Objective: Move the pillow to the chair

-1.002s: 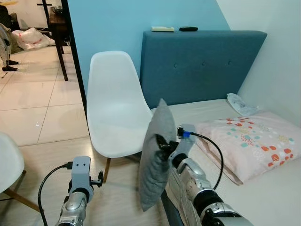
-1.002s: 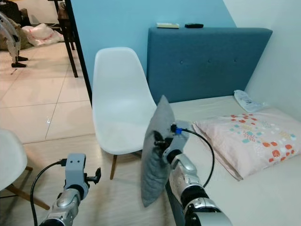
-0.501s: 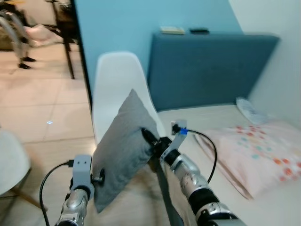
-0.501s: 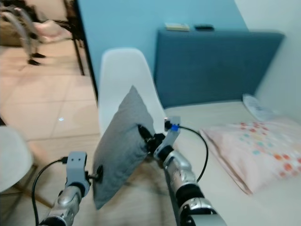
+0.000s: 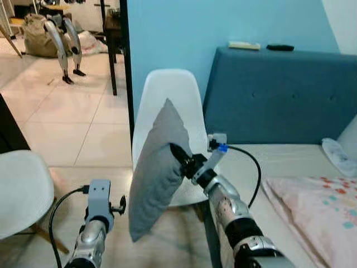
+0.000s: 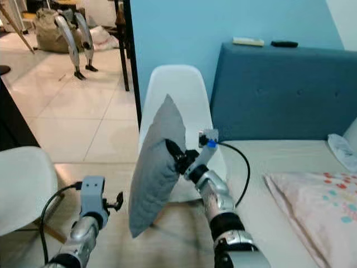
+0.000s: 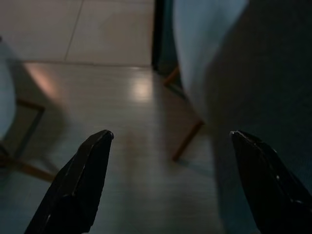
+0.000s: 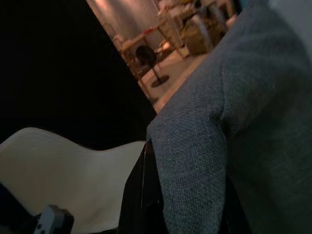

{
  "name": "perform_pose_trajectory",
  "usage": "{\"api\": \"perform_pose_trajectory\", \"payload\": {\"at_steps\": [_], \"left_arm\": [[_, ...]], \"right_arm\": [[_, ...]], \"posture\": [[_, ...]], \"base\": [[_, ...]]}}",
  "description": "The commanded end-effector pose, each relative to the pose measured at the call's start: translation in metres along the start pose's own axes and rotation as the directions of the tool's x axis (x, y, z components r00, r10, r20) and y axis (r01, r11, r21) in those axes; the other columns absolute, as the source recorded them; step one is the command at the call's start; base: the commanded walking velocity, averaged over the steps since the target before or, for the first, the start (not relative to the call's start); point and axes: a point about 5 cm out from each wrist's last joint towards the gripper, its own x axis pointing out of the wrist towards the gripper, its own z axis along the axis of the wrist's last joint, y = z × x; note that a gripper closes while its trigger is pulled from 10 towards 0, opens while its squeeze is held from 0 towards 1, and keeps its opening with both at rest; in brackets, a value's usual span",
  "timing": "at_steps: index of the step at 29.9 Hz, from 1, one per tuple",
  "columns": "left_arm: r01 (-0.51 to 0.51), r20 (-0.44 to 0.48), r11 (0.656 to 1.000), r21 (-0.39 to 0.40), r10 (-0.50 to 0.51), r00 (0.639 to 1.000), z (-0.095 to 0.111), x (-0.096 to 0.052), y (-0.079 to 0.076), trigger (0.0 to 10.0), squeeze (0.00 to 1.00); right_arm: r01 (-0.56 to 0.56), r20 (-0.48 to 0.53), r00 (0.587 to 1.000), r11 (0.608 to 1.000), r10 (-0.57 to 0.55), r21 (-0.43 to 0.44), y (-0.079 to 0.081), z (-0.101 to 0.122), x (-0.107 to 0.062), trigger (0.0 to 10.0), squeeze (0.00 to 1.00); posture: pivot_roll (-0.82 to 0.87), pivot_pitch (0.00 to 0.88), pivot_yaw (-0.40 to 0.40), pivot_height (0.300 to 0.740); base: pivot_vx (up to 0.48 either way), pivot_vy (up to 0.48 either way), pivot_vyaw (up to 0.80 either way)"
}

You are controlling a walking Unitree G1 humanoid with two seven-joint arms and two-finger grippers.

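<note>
In front of the white chair, the right claw clamps the grey pillow upright; left claw gapes wide, empty.

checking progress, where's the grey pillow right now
In the eye views the grey pillow hangs upright in the right gripper, in the air in front of the white chair by the bed, with the left gripper open just to its left.

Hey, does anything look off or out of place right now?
Only the grey pillow: it hangs tilted in mid-air, pinched by the right gripper in front of the white chair, not resting on any seat.
</note>
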Motion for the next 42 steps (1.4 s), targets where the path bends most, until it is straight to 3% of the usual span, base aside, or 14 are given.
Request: {"api": "perform_pose_trajectory", "payload": {"at_steps": [1,18,26,30,32,33,34,35,36,37,42], "left_arm": [[-0.002,0.0,1.0,-0.008,0.002,1.0,-0.001,-0.001,0.001,10.0,0.0],[0.022,-0.002,1.0,0.0,-0.022,1.0,-0.003,-0.001,-0.006,10.0,0.0],[0.024,-0.001,1.0,0.004,-0.024,1.0,-0.002,-0.001,-0.005,10.0,0.0],[0.016,-0.002,1.0,0.004,-0.016,1.0,-0.003,-0.002,-0.005,10.0,0.0],[0.012,0.0,1.0,0.0,-0.012,1.0,-0.003,-0.002,-0.004,10.0,0.0],[0.008,-0.01,1.0,0.003,-0.008,1.0,-0.005,-0.003,-0.004,10.0,0.0],[0.007,-0.019,1.0,0.009,-0.007,1.0,-0.008,-0.004,-0.005,10.0,0.0],[0.007,-0.019,1.0,0.009,-0.007,1.0,-0.008,-0.004,-0.005,10.0,0.0],[0.01,-0.02,1.0,0.019,-0.01,1.0,-0.01,-0.006,-0.005,10.0,0.0],[0.011,-0.02,1.0,0.021,-0.01,1.0,-0.011,-0.006,-0.005,10.0,0.0],[0.01,-0.026,0.999,0.03,-0.009,1.0,-0.015,-0.009,-0.003,10.0,0.0]], "right_arm": [[-0.008,0.067,0.998,1.0,0.01,-0.021,0.001,0.017,0.005,10.0,0.0],[0.069,0.056,0.996,0.997,-0.068,-0.017,-0.006,0.021,0.006,10.0,0.0],[0.164,0.055,0.985,0.986,-0.163,-0.008,-0.017,0.024,0.004,10.0,0.0],[0.376,-0.048,0.924,0.924,-0.379,-0.063,-0.04,0.013,-0.009,10.0,0.0],[0.41,-0.08,0.907,0.91,-0.414,-0.069,-0.044,0.008,-0.013,10.0,0.0],[0.442,-0.146,0.881,0.892,-0.451,-0.089,-0.048,0.0,-0.018,10.0,0.0],[0.49,-0.275,0.823,0.866,-0.498,-0.102,-0.055,-0.02,-0.031,10.0,0.0],[0.49,-0.275,0.823,0.866,-0.498,-0.102,-0.055,-0.02,-0.031,10.0,0.0],[0.52,-0.398,0.761,0.849,-0.512,-0.097,-0.058,-0.041,-0.047,10.0,0.0],[0.525,-0.425,0.747,0.846,-0.512,-0.095,-0.059,-0.046,-0.051,10.0,0.0],[0.487,-0.52,0.728,0.871,-0.448,-0.068,-0.05,-0.066,-0.055,10.0,0.0]], "posture": [[0.14,0.0,-0.074,0.74],[0.14,0.0,-0.072,0.74],[0.14,0.0,-0.075,0.74],[0.14,0.0,-0.073,0.74],[0.14,0.0,-0.073,0.74],[0.14,0.0,-0.072,0.74],[0.14,0.0,-0.067,0.74],[0.14,0.0,-0.067,0.74],[0.14,0.0,-0.065,0.74],[0.14,0.0,-0.065,0.74],[0.14,0.0,-0.059,0.74]], "base": [[0.364,0.0,0.0],[0.377,0.0,0.0],[0.391,0.0,-0.77],[0.355,0.0,0.0],[0.0,0.0,0.0],[0.0,0.0,0.0],[0.0,0.0,0.0],[0.0,0.0,0.0],[0.0,0.0,0.0],[0.0,0.0,0.0],[0.0,0.0,0.0]]}}
